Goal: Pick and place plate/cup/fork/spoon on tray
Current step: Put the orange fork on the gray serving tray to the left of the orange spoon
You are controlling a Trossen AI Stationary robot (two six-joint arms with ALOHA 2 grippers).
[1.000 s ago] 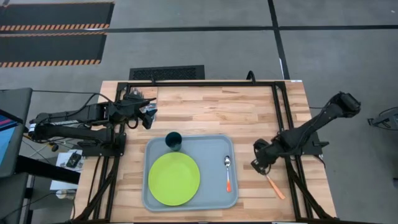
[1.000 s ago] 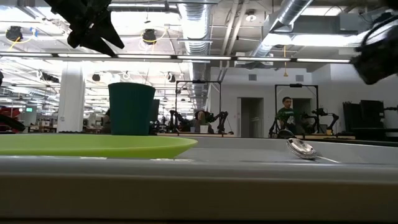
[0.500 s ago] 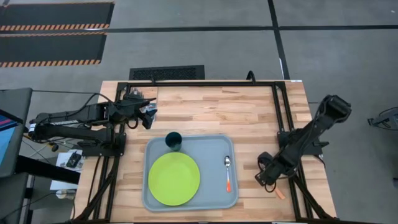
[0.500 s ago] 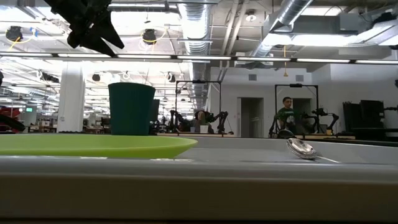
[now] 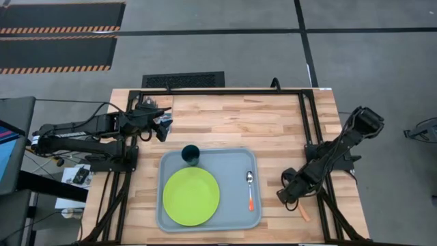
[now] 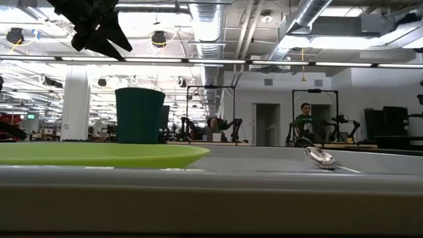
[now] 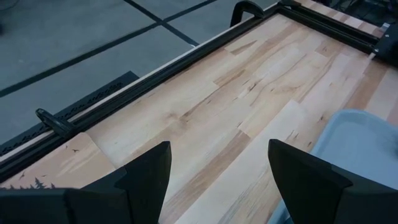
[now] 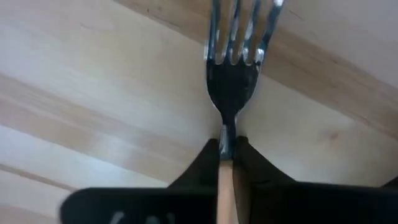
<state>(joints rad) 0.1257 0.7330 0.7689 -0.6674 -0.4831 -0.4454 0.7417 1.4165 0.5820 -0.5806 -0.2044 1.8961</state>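
Observation:
The fork lies on the wooden table to the right of the light grey-blue tray. My right gripper stands over it, shut on it; only the orange handle's end shows in the high view. On the tray rest the lime-green plate, the dark teal cup at its far left corner, and the spoon at its right side. My left gripper waits open and empty above the table, beyond the tray's far left corner. My right gripper pinches the fork's thin neck, where the silver head meets the orange handle, between its two fingers. The fingers come from above, pointing down, one on each side of the fork. The fork lies flat on the table, tines ahead of the fingers.
A black frame rail runs along the table's right side, close to my right arm. Bare wood lies between the tray and the far edge. In the low view, people and other robot stations show far off in the room.
My right gripper has gone toward the table's near edge and down onto the fork, covering most of the handle, which lay in plain view a second ago. The fork lies where it was. My left arm has kept still.

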